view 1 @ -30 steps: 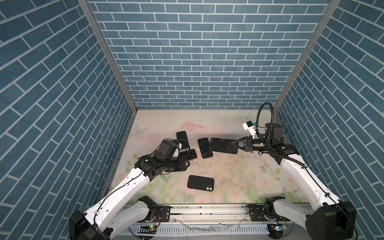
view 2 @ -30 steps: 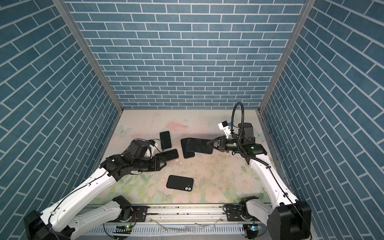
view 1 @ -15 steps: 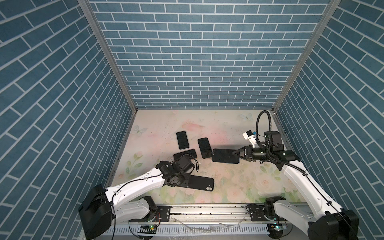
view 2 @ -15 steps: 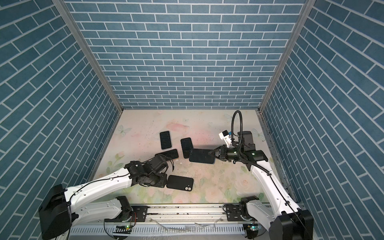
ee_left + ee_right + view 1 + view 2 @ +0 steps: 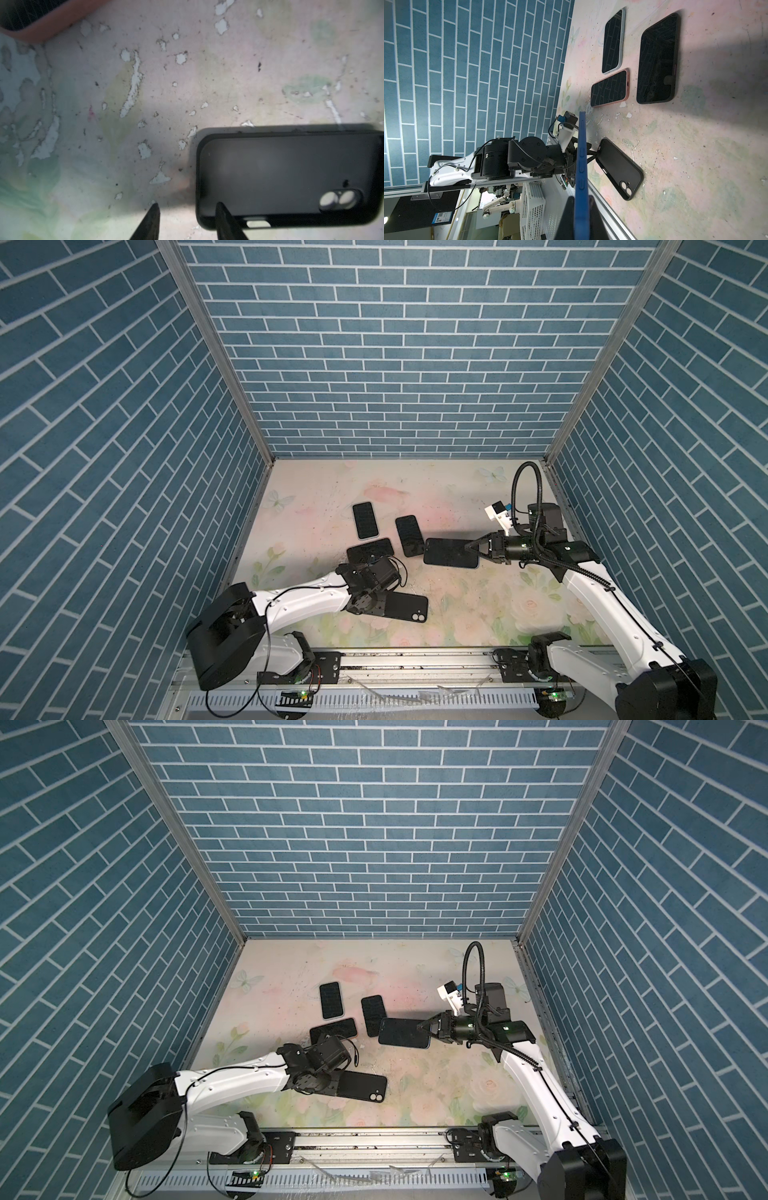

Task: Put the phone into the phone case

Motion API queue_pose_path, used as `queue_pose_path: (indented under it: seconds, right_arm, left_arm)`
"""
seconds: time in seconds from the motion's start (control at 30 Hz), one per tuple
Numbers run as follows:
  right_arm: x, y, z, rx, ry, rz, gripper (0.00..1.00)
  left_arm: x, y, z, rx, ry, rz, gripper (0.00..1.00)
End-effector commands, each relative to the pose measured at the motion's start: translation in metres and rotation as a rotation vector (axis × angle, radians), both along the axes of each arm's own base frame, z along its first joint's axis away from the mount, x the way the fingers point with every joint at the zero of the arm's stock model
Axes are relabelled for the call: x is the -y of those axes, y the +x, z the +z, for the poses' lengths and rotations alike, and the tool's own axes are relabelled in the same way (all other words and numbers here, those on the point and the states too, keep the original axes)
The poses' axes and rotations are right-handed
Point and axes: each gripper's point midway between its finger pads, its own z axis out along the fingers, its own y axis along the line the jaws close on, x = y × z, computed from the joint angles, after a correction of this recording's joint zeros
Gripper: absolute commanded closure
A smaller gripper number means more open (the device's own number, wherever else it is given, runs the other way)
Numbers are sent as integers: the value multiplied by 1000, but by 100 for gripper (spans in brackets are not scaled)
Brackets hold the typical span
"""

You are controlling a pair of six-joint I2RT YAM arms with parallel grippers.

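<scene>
**Nearest you:** one case (image 5: 405, 606), black and empty. It lies flat on the mat (image 5: 478, 605), open side up, with the camera cut-out at the end away from your left arm. The left wrist view shows the hollow inside (image 5: 291, 176).

**At the case:** your left gripper (image 5: 187, 216), jaws parted and astride the case's short end wall. One finger (image 5: 223, 220) is over the inside of the case and the other is over the mat outside. It grips nothing.

**Next back, left of middle:** a pink phone (image 5: 370, 549), screen up. Your left wrist partly hides it in both top views.

**About level with it, right of middle:** the phone (image 5: 451, 552), blue-edged and screen up. Your right gripper (image 5: 471, 548) is clamped on one short end. The phone appears lifted off the mat and is well apart from the case. The right wrist view shows it edge-on (image 5: 581, 166) between the fingers.

**Farther:** a black phone (image 5: 409, 536), screen up. In the top views its near end is just beside the held phone's free end.

**Farther again:** a pale phone (image 5: 365, 520), screen up, just beyond the pink one.

**Last:** the blue brick wall (image 5: 395, 364).
</scene>
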Motion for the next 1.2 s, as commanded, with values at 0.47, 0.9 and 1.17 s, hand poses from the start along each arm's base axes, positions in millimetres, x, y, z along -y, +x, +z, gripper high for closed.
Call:
queue_pose_path:
  seconds: [0.47, 0.9, 1.17]
  right_arm:
    - [1, -7, 10, 83, 12, 32, 100]
    - [7, -10, 5, 72, -10, 15, 100]
    - [10, -12, -18, -43, -70, 16, 100]
  left_arm:
    - [28, 24, -14, 9, 14, 65, 90]
    - [34, 43, 4, 61, 29, 179, 100]
    - [51, 52, -4, 30, 12, 180, 99]
